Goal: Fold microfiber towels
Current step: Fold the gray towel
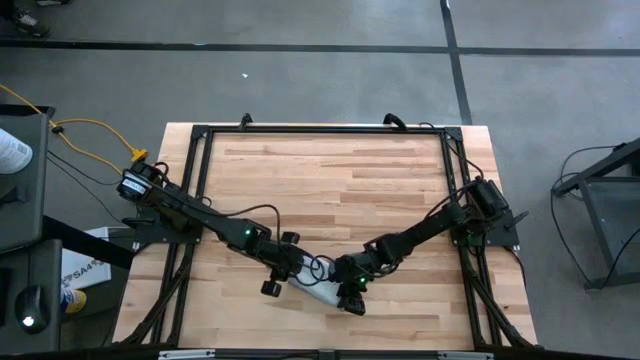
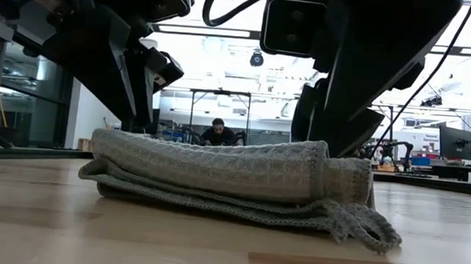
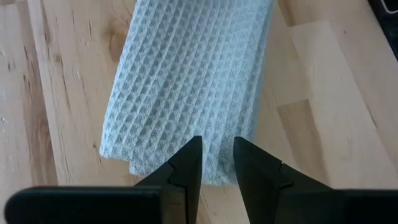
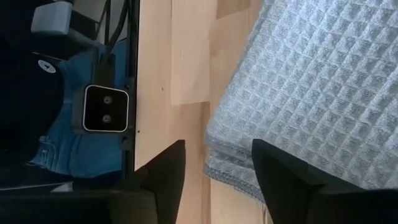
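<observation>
Lying folded into a thick bundle, the grey towel sits on the wooden table near its front edge, between the two arms. The left gripper hovers just over one end of the towel, fingers a narrow gap apart and holding nothing. The right gripper hangs over the other end, fingers spread wide and empty. A person sits far behind the table.
</observation>
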Controlling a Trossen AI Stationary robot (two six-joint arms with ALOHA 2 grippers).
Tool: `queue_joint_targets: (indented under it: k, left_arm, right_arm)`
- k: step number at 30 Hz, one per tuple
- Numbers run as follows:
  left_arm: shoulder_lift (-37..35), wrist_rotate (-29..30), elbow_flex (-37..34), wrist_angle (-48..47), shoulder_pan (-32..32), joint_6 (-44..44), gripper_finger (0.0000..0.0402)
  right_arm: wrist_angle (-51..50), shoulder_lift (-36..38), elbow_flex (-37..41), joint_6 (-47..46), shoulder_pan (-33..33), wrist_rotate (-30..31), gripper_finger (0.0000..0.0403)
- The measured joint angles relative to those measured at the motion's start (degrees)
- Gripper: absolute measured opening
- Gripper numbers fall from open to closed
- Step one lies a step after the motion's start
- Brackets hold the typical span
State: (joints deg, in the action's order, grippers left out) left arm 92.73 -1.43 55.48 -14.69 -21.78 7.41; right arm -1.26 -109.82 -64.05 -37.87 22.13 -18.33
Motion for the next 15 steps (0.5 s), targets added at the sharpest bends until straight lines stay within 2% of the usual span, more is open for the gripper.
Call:
queue_joint_targets:
  k: [15]
  left_arm:
    - [-6.02,5.17,0.0,-2.13,0.02,-3.11,0.0093]
  right_arm:
    - [0.24,0.09,-0.02,-1.03,-2.47,-7.08,0.0186]
